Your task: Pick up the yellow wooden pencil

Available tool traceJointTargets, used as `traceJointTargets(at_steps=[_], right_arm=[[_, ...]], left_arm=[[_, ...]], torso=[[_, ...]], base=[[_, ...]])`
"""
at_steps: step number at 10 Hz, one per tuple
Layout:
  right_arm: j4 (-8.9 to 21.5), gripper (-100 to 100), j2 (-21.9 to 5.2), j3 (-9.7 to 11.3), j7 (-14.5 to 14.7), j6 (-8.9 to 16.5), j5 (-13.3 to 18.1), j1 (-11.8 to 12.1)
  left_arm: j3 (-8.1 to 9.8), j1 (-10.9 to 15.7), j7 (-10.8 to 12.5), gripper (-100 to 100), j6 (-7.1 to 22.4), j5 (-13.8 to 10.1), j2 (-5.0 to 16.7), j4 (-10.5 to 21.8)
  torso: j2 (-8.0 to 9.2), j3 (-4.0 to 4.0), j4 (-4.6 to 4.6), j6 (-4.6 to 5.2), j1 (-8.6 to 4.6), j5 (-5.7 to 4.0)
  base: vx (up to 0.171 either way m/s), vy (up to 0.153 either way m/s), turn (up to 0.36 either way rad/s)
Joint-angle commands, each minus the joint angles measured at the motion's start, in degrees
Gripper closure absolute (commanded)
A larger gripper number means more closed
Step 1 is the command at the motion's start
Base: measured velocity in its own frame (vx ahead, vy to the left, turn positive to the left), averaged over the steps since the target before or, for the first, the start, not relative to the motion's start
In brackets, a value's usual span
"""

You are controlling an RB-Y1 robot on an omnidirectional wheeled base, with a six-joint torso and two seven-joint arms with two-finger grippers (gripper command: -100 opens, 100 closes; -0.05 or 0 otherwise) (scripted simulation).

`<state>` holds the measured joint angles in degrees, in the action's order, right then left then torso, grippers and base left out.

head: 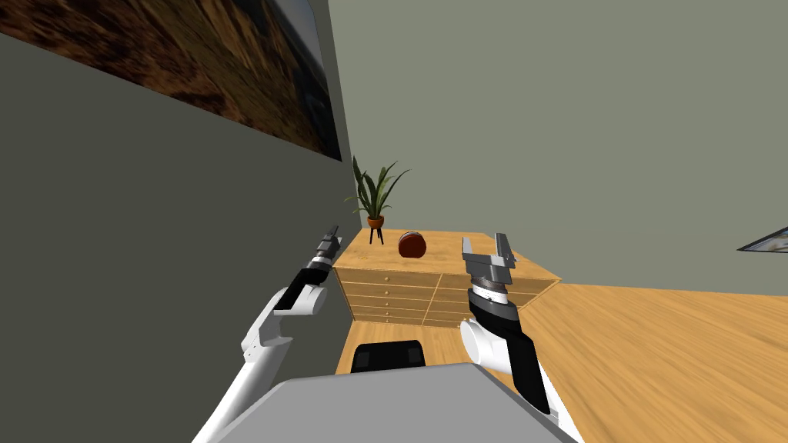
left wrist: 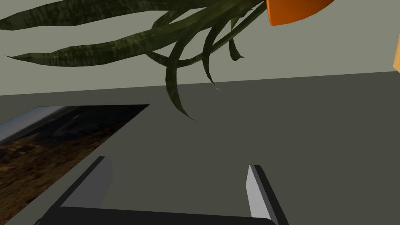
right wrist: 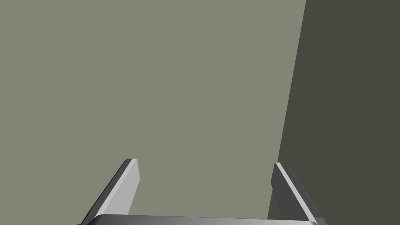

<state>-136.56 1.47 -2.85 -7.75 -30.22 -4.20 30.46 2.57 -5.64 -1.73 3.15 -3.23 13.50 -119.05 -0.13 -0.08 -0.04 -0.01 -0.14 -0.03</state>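
A light wooden chest of drawers [head: 431, 296] stands in the room's corner ahead of me. On its top sit a dark red-brown rounded object [head: 412, 245] and a potted plant [head: 375, 200] on a small black stand. My left gripper [head: 332, 234] is raised near the chest's left corner, next to the dark wall, and its fingers stand open in the left wrist view [left wrist: 177, 163], pointing past the plant's leaves [left wrist: 156, 43] and orange pot [left wrist: 293, 9]. My right gripper [head: 485, 246] hovers over the chest's right end, open with nothing between its fingers [right wrist: 205, 162].
A dark wall with a large painting [head: 192, 69] runs close along my left side. A lighter grey-green wall backs the chest. Wooden floor [head: 654, 361] stretches away to the right. Part of another picture frame [head: 769, 240] shows at the right edge.
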Motion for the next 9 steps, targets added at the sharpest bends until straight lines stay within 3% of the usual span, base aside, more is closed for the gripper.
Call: traceJointTargets(at_steps=[1,2,7,9], right_arm=[[0.0,0,0.0,0.0,0.0,0.0,0.0,0.0],[0.0,0,0.0,0.0,0.0,0.0,0.0,0.0],[0.0,0,0.0,0.0,0.0,0.0,0.0,0.0],[0.0,0,0.0,0.0,0.0,0.0,0.0,0.0]], left_arm=[[0.1,2.9,-0.1,-100,2.9,-0.7,2.0,2.9],[0.1,3.3,-0.1,-100,4.2,-0.7,2.0,3.7],[-0.29,11.5,-0.8,-100,13.3,-2.0,5.4,11.5],[-0.29,12.3,-0.8,-100,15.8,-2.0,5.4,12.9]], torso=[[0.0,0.0,0.0,0.0,0.0,0.0],[-0.01,0.0,0.0,0.01,0.0,0.0],[0.02,0.01,0.0,0.0,0.02,0.0],[0.02,0.01,0.0,-0.01,0.01,0.0]], base=[[0.028,-0.038,-0.01],[0.022,-0.029,-0.004],[0.027,-0.035,-0.008],[0.016,-0.023,-0.001]])
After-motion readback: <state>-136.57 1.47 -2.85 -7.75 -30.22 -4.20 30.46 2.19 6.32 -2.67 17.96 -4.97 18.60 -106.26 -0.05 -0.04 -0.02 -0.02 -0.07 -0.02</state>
